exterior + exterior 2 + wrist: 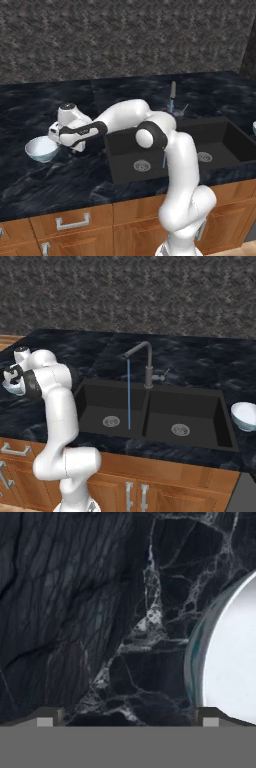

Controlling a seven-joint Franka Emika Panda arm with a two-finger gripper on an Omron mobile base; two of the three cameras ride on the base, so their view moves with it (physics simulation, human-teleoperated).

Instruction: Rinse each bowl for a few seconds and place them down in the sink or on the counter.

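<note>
The fingers (127, 717) stand fully apart and hold nothing, poised low over the black marble bench (90, 612); in the hand view one tip sits over bare stone while the other (210, 717) is level with the rim of the near bowl (235, 657), so the grasp looks off-centre. The likeliest slip from here, as I judge it, is that a descent at this offset puts that tip down on the glossy rim instead of straddling the wall, which would tip the bowl or skate it across the slick bench, possibly toward the front edge above the wooden cabinets (72, 220). From the left base view the same bowl (41, 149) rests upright on the bench just beside the hand (62, 136), left of the sink (150, 150), so any carry must cross the basin lip; a shallow pinch on one thin wall could let it swing or drop there. Farther on, water (128, 393) is running from the faucet (145, 363) into the left basin, and a wet glossy bowl would be harder to keep hold of. Farthest off, the second bowl (245, 416) sits on the bench right of the sink, near the edge, well apart from the arm, and a long reach risks nudging it.
</note>
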